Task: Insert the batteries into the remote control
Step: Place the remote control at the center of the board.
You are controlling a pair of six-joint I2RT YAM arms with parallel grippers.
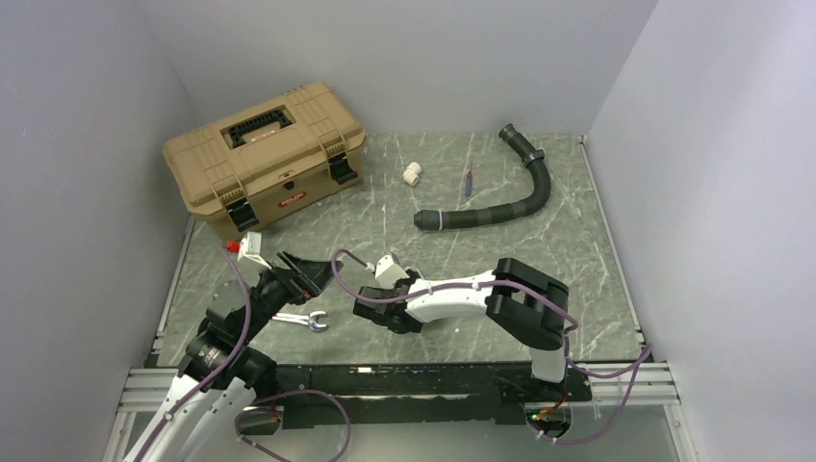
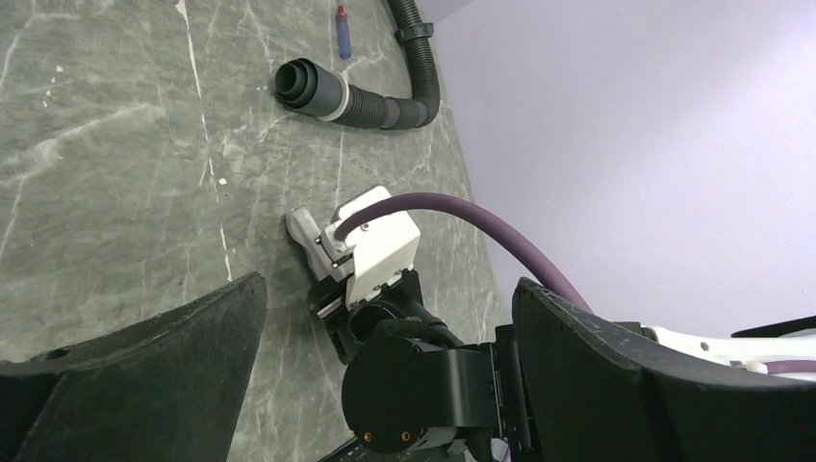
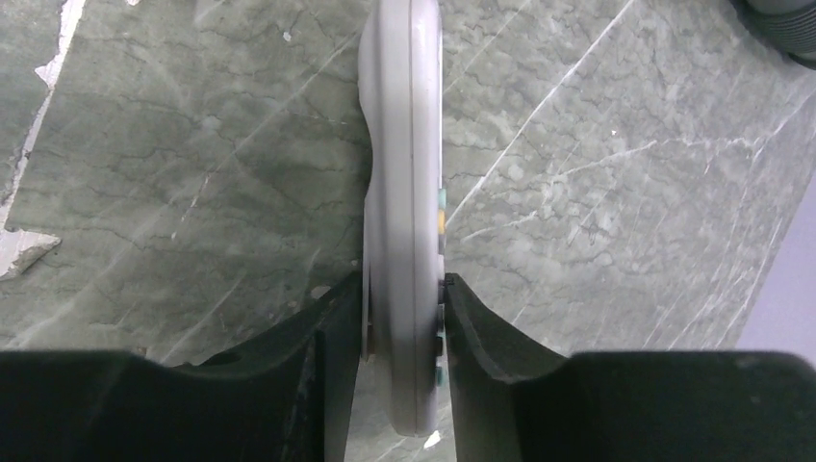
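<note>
Left gripper (image 1: 310, 272) is held well above the near-left part of the green marbled table (image 1: 587, 250) with its black jaws spread as wide as they go and nothing between them; in its own wrist view the two fingers (image 2: 144, 375) frame the right arm's wrist and bare tabletop. Behind it, at the far left, sits a tan toolbox (image 1: 265, 159) with its lid latched and its black handle folded flat. Just beside the left gripper, on the near side, a silver wrench (image 1: 304, 320) lies flat on the table. Further right, the right gripper (image 3: 404, 298) is closed partway on the remote control (image 3: 402, 173) – the slim white bar stands on edge between the two black fingers (image 3: 332, 371), pinched near one end, its length running away from the gripper over the table. Small coloured buttons show on the face turned toward the right-hand finger in that view. Whether the lower edge of the bar touches the table cannot be told. Toward the back, a stubby white pipe fitting (image 1: 412, 173) rests alone, with a thin red-and-blue stick (image 1: 469, 182) near it on the right. A black corrugated hose (image 1: 505, 207) curves from in front of the stick toward the far-right corner – its open end faces left.
</note>
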